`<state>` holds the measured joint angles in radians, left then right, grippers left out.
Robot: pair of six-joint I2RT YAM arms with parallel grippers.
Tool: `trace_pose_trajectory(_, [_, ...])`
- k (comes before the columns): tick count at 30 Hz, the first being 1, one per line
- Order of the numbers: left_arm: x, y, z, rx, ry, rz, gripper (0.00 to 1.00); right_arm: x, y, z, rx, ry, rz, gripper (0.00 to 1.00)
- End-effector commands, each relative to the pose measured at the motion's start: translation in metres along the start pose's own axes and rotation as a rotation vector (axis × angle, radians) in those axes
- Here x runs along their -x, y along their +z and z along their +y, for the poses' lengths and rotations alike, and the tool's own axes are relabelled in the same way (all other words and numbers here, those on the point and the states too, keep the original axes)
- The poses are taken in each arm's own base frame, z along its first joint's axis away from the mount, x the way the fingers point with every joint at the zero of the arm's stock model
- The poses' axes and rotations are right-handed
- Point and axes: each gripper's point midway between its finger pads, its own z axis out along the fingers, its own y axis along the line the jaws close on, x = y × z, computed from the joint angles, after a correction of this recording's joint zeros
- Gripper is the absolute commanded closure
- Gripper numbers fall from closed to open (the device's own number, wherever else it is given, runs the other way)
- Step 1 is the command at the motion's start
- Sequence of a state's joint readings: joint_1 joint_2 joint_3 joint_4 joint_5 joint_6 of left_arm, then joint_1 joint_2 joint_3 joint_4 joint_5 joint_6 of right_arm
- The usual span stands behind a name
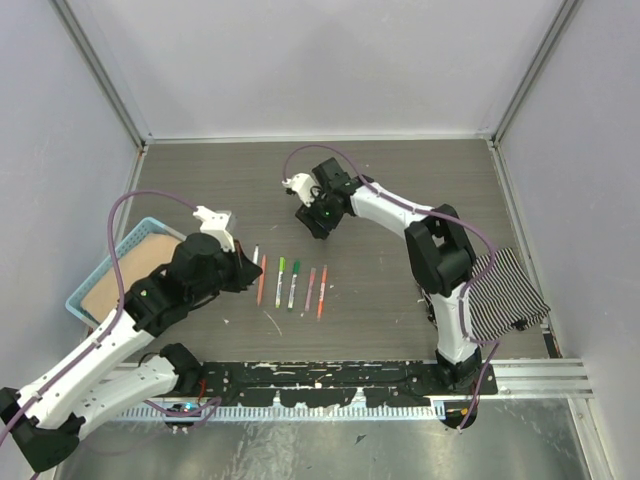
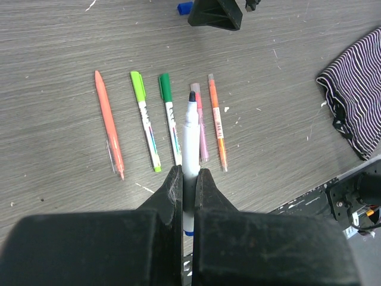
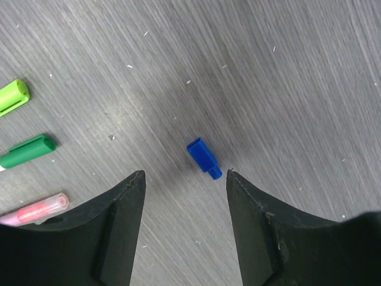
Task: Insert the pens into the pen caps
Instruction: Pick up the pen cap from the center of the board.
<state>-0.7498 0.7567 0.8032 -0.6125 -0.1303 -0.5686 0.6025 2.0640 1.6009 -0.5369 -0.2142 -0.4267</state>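
Left gripper [image 2: 189, 179]: clamped on white pen [image 2: 191, 137], dark tip bare.
Row beyond: orange pen [image 2: 109, 125], lime-capped pen [image 2: 145, 121], green-capped pen [image 2: 170, 119], pink pen [image 2: 203, 149], orange-ended pen [image 2: 217, 122].
Blue cap [image 2: 184, 8]: top edge.
Striped cloth [image 2: 354, 89]: right.

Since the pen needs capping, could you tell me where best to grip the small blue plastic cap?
I'd pinch the small blue plastic cap across its wider body, not the thin nub, from straight above: it lies flat below the open right gripper.

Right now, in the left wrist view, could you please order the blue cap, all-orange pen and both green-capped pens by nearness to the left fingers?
1. Dark-green-capped pen, just image-left of the fingers.
2. Light-green-capped pen, further left.
3. All-orange pen, leftmost.
4. Blue cap, far ahead.
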Motion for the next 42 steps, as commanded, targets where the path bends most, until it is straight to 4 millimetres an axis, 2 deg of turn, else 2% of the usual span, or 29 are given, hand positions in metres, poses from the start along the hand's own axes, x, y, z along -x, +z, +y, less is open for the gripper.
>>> trace_pose_trajectory(1, [0.014,-0.004,-0.002,0.01,0.02,-0.03,1.0,0.015,0.0,-0.008,0.029,-0.083,-0.022,0.39])
trace_pose_trajectory(14, [0.015,0.006,-0.004,0.017,0.03,-0.014,1.0,0.004,0.021,-0.021,0.06,-0.09,0.017,0.44])
trace_pose_trajectory(25, [0.015,0.008,-0.005,0.018,0.03,-0.011,1.0,0.0,0.031,-0.019,0.088,-0.076,0.036,0.53])
trace_pose_trajectory(28, [0.015,0.008,-0.005,0.019,0.03,-0.011,1.0,-0.002,0.031,-0.016,0.101,-0.064,0.045,0.58])
trace_pose_trajectory(30, [0.015,0.008,-0.005,0.017,0.029,-0.012,1.0,-0.003,0.03,-0.015,0.1,-0.05,0.05,0.65])
trace_pose_trajectory(32, [0.015,0.009,-0.006,0.015,0.028,-0.013,1.0,-0.006,0.03,-0.015,0.086,-0.021,0.06,0.83])
trace_pose_trajectory(33, [0.015,0.009,-0.006,0.014,0.028,-0.014,1.0,-0.006,0.028,-0.016,0.077,-0.004,0.063,0.88])
trace_pose_trajectory(35, [0.016,0.008,-0.006,0.013,0.029,-0.012,1.0,-0.004,0.025,-0.017,0.057,0.029,0.059,0.93])
trace_pose_trajectory(37, [0.017,0.007,-0.007,0.009,0.031,-0.014,1.0,0.007,0.015,-0.023,0.006,0.086,0.019,0.94])
trace_pose_trajectory(39, [0.017,0.006,-0.007,0.009,0.031,-0.017,1.0,0.023,-0.002,-0.029,-0.056,0.156,-0.05,0.95])
trace_pose_trajectory(42, [0.018,0.006,-0.007,0.012,0.03,-0.022,1.0,0.034,-0.034,-0.033,-0.12,0.281,-0.144,0.96])
